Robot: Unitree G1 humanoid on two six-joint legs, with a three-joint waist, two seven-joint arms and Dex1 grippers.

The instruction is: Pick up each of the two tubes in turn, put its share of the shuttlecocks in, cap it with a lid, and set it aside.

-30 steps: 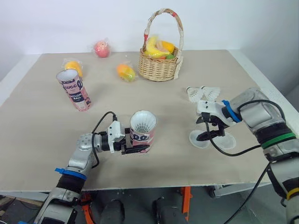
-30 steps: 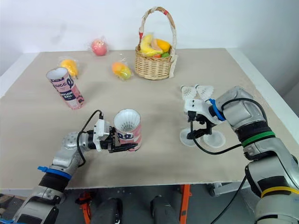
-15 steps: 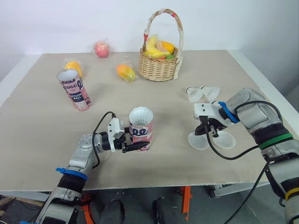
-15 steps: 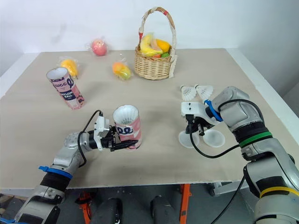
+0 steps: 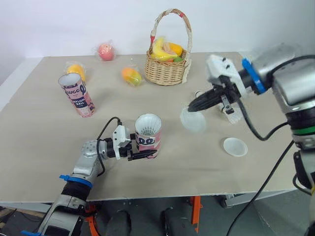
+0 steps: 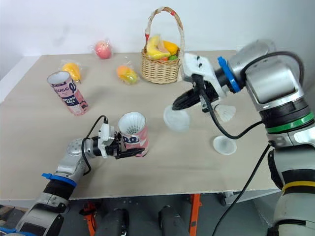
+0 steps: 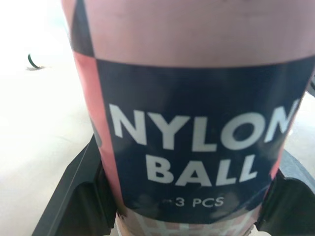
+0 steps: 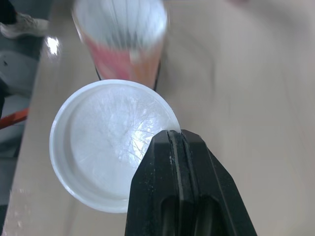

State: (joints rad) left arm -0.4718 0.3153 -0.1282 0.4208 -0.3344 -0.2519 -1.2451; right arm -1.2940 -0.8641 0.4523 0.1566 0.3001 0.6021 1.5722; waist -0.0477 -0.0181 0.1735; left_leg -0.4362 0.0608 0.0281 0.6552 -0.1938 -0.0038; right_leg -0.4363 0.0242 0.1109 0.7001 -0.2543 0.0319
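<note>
A pink and navy tube (image 5: 148, 141) stands near the table's front with white shuttlecock feathers (image 5: 148, 129) in its open mouth. My left gripper (image 5: 145, 152) is shut on its lower part, and the label (image 7: 197, 123) reads "NYLON BALL". My right gripper (image 5: 191, 107) hangs above the table to the right of this tube, shut on the rim of a translucent lid (image 5: 193, 121). In the right wrist view the lid (image 8: 110, 142) sits in front of the tube's mouth (image 8: 120, 22). A second lid (image 5: 235, 146) lies on the table at the right. A second open tube (image 5: 77, 94) stands at the left. A loose shuttlecock (image 6: 225, 113) lies partly behind my right arm.
A wicker basket (image 5: 167, 71) of fruit stands at the back centre. Wrapped fruits lie at the back left: a red one (image 5: 107, 51), an orange one (image 5: 77, 70) and another (image 5: 132, 75). The table's front edge runs just below my left arm.
My right gripper shut on one of the two lids and carried it up and to the left, toward the held tube. The other lid stayed on the table. The left arm held still.
</note>
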